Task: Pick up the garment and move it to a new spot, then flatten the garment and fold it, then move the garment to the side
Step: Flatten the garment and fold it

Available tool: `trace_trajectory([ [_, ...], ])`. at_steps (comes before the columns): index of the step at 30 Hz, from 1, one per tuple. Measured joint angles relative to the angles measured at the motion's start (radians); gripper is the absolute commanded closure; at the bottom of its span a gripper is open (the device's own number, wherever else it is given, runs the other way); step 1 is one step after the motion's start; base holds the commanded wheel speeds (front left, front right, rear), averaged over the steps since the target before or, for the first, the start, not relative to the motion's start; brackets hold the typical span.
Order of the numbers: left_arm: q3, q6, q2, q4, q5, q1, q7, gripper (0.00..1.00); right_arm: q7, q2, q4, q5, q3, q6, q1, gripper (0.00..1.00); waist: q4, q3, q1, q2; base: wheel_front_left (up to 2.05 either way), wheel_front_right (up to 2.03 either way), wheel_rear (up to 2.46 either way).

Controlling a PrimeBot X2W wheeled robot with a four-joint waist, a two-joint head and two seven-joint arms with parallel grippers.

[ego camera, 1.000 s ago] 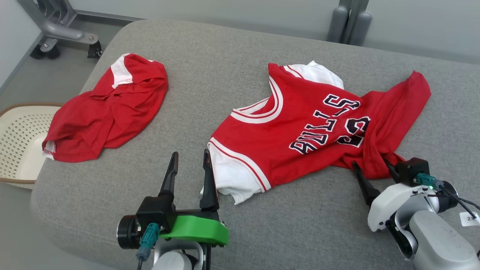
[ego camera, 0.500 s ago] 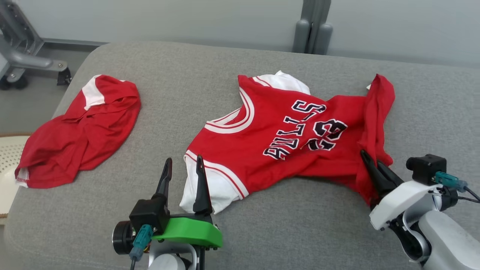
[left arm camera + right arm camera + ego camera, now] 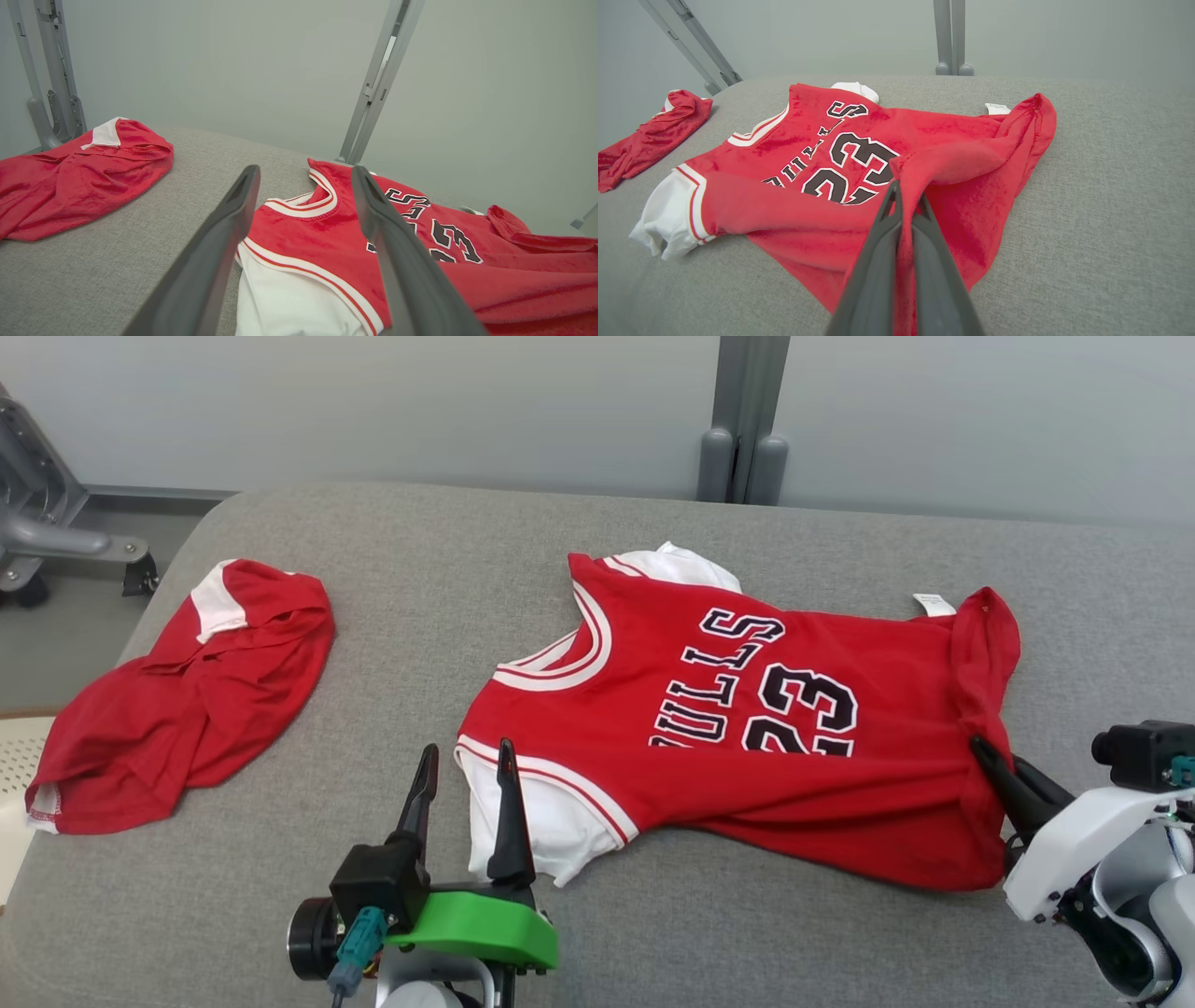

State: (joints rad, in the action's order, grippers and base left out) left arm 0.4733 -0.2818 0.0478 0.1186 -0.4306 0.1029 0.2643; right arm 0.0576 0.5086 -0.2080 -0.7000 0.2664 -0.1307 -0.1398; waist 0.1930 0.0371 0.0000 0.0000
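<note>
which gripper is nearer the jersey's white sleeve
Left. The left gripper hangs open right at the white sleeve, one finger overlapping its edge in the head view. The right gripper is shut on the jersey at its far red hem.

- The right pincer (image 3: 982,749), jaws apart a second ago, is now clamped on the red hem of the jersey (image 3: 709,784).
- The hem has been drawn toward the robot's right, so the jersey lies flatter and its number 23 (image 3: 803,714) is less crumpled.
- A white label (image 3: 934,604) has come into sight at the far hem corner.
- The head camera has tilted up.
</note>
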Motion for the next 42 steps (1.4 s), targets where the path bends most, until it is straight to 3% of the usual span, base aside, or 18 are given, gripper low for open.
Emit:
trace_trajectory([
  [4, 0.01, -0.007, 0.0, -0.004, 0.0, 0.006, 0.0, 0.0, 0.021, -0.001, -0.108, 0.01, -0.01, 0.0, -0.067, 1.0, 0.022, 0.027, 0.0, 0.0, 0.0, 0.0, 0.0],
  [5, 0.012, -0.01, 0.0, -0.005, 0.0, 0.007, 0.0, 0.0, 0.019, 0.001, -0.14, 0.02, -0.008, 0.0, -0.082, 0.78, 0.027, 0.033, 0.0, 0.0, 0.0, 0.0, 0.0],
  [6, 0.012, -0.011, 0.0, -0.005, 0.0, 0.01, 0.0, 0.0, 0.005, 0.004, -0.181, 0.049, -0.007, 0.0, -0.1, 0.0, 0.032, 0.04, 0.0, 0.0, 0.0, 0.0, 0.0],
  [11, 0.007, -0.018, 0.0, 0.001, 0.0, 0.013, 0.0, 0.0, -0.056, -0.014, -0.318, 0.08, -0.015, 0.0, -0.161, 0.0, 0.047, 0.06, 0.0, 0.0, 0.0, 0.0, 0.0],
  [17, -0.037, -0.019, 0.0, 0.022, 0.002, 0.011, 0.0, 0.0, -0.149, -0.036, -0.349, 0.091, -0.039, 0.0, -0.146, 0.0, 0.016, 0.055, 0.0, 0.0, 0.0, 0.0, 0.0],
  [24, -0.081, 0.014, 0.0, 0.072, 0.011, -0.012, 0.0, 0.0, -0.258, -0.117, -0.221, 0.041, -0.09, 0.0, -0.004, 0.0, -0.055, 0.026, 0.0, 0.0, 0.0, 0.0, 0.0],
  [34, -0.098, 0.034, 0.0, 0.262, 0.069, -0.071, 0.0, 0.0, -0.315, -0.251, 0.005, 0.098, -0.146, 0.0, 0.151, 0.0, -0.136, -0.022, 0.0, 0.0, 0.0, 0.0, 0.0],
  [42, -0.059, 0.026, 0.0, 0.365, 0.037, -0.032, 0.0, 0.0, -0.303, -0.259, 0.05, 0.145, -0.153, 0.0, 0.157, 0.0, -0.17, -0.032, 0.0, 0.0, 0.0, 0.0, 0.0],
])
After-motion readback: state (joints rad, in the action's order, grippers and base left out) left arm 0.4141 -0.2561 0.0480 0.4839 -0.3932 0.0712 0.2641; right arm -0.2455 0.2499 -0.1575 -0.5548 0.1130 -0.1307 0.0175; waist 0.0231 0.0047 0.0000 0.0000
